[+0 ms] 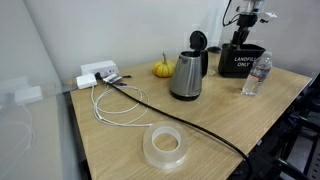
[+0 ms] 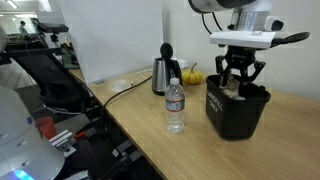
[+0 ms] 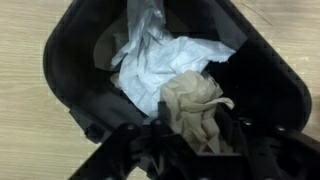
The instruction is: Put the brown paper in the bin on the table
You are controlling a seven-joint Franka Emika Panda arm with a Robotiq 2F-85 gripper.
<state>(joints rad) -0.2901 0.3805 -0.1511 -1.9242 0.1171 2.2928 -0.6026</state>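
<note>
My gripper (image 2: 241,84) hangs right over the black bin (image 2: 232,118), which stands on the table (image 1: 200,125) at its far corner; the bin also shows in an exterior view (image 1: 243,62). In the wrist view the crumpled brown paper (image 3: 197,110) sits between my fingers (image 3: 195,140), but the gripper is still closing and not yet shut on it. The paper is inside the bin, next to a crumpled white paper (image 3: 150,65). The brown paper also shows in one exterior view.
A plastic water bottle (image 2: 175,108) stands next to the bin. A steel kettle (image 1: 188,72), a small orange pumpkin (image 1: 162,69), a white power strip with cables (image 1: 98,73) and a tape roll (image 1: 165,147) are on the table. A black cable crosses the top.
</note>
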